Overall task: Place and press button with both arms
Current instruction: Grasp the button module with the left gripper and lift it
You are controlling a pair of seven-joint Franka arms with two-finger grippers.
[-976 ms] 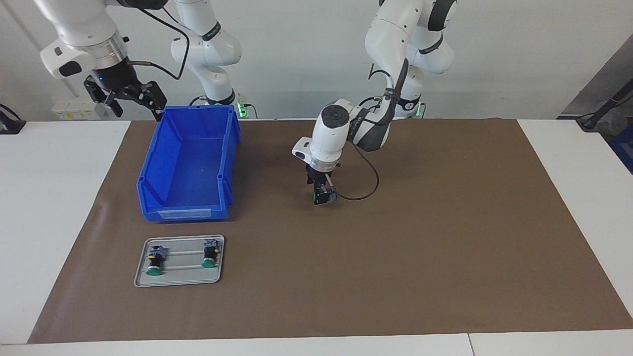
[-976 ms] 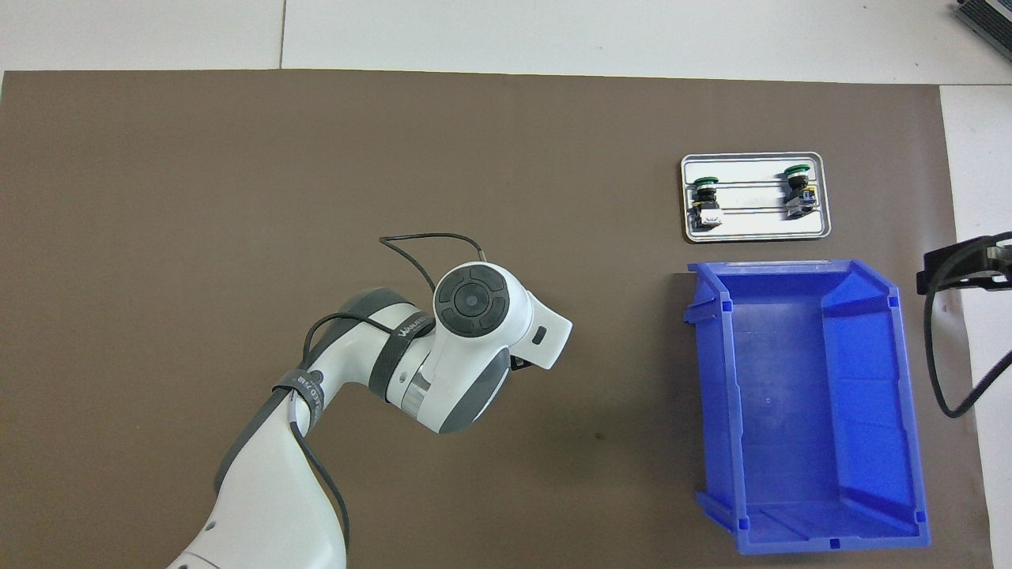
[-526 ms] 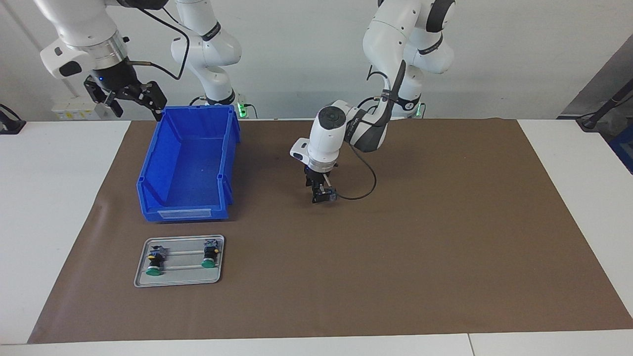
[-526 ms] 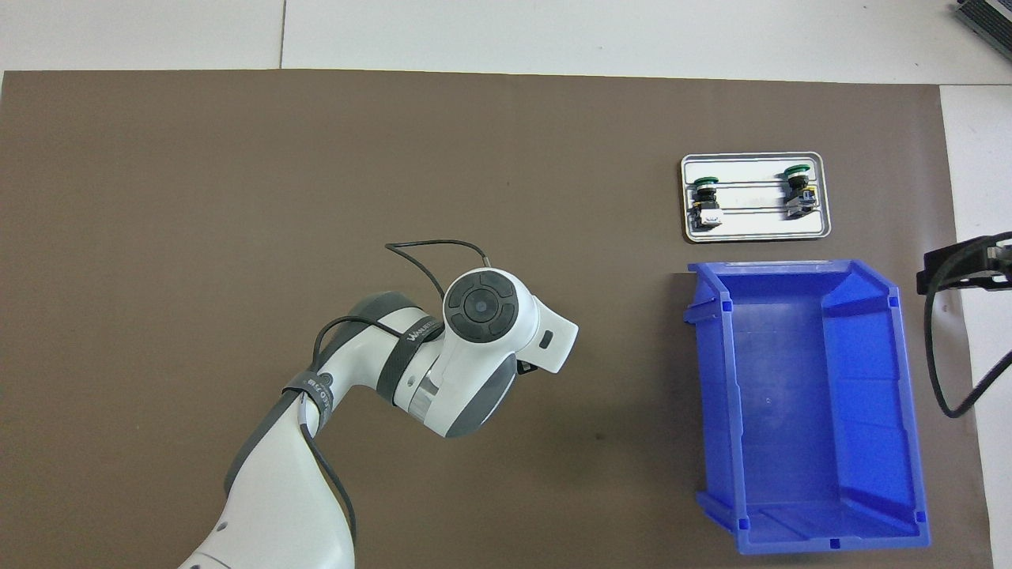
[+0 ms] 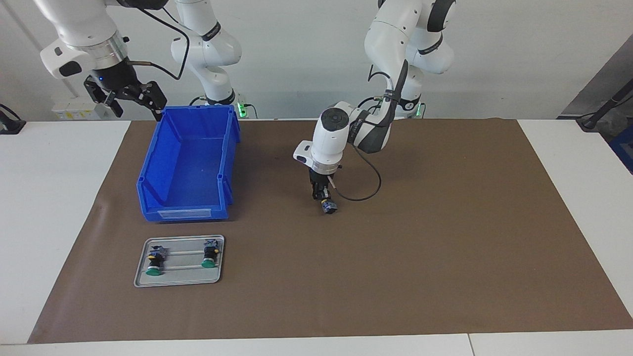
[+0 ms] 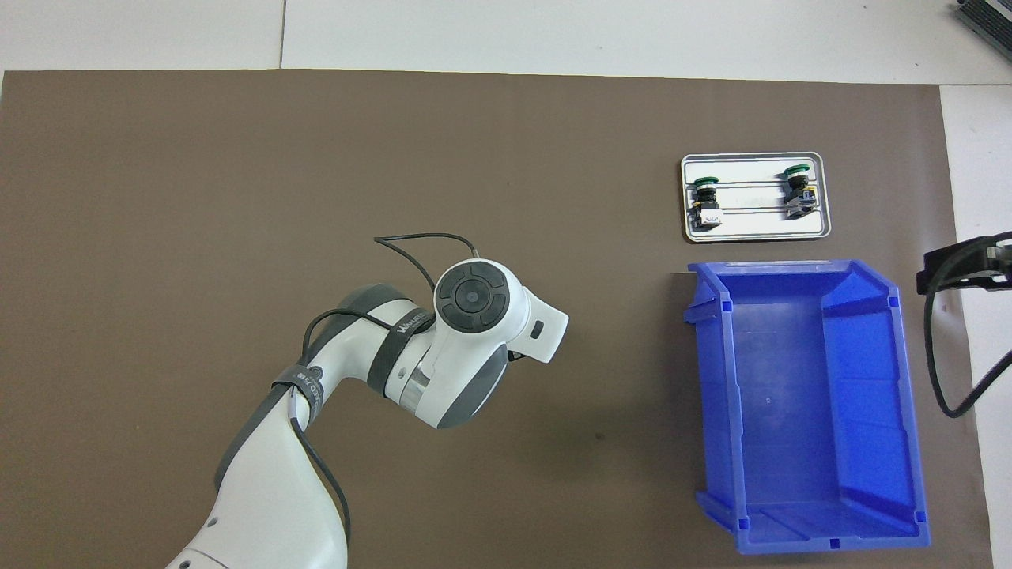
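Toward the right arm's end of the table (image 5: 59, 207), on the brown mat (image 5: 445, 237), sits a blue bin (image 5: 188, 163) with nothing in it (its open front faces away from the robots). Just beside that front, farther from the robots, lies a small metal tray (image 5: 179, 281) carrying two spare buttons (image 5: 155, 262), both laid on their sides with their green caps pointing away from the robots, one at each end of the tray and well apart. Near the middle of the mat, the left gripper (image 5: 324, 200) points straight down with its jaws closed, the tips right at the button (image 5: 328, 207), which sits on the mat directly beneath them; whether the tips are touching it cannot be told. From overhead the left arm's wrist hides both. Off the mat, the right gripper (image 5: 131, 99) waits in the air, beside the bin's corner nearest the tray, its jaws spread wide and holding nothing.
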